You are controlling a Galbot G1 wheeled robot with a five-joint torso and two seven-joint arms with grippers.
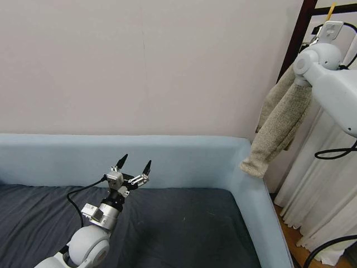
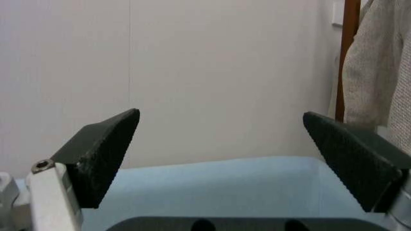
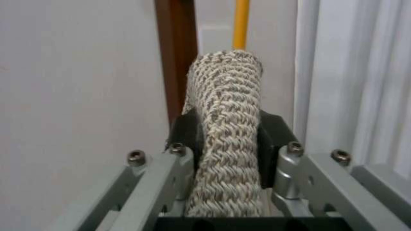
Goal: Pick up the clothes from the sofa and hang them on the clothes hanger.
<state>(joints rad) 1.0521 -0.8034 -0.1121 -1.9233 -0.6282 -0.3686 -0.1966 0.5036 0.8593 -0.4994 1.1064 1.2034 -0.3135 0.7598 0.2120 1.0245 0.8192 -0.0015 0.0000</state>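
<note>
The right gripper [image 3: 224, 139] clamps the beige knitted sweater [image 1: 279, 120], off the pale blue sofa [image 1: 184, 151], beside the dark wooden rack [image 1: 293, 42]; letting go remains. The left gripper [image 1: 134, 166] hovers spread above the sofa.

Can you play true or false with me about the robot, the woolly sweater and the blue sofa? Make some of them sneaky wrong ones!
1. The right gripper is clamped on the knitted sweater. True.
2. The left gripper is squeezing a sock. False: its fingers are open with nothing between them, and it hovers above the sofa's dark seat.
3. The knitted sweater lies flat on the sofa. False: it hangs on the yellow hanger, with the right gripper still at it, up by the dark wooden rack past the sofa's end.
4. The sofa has a light blue back and a dark seat. True.
</note>
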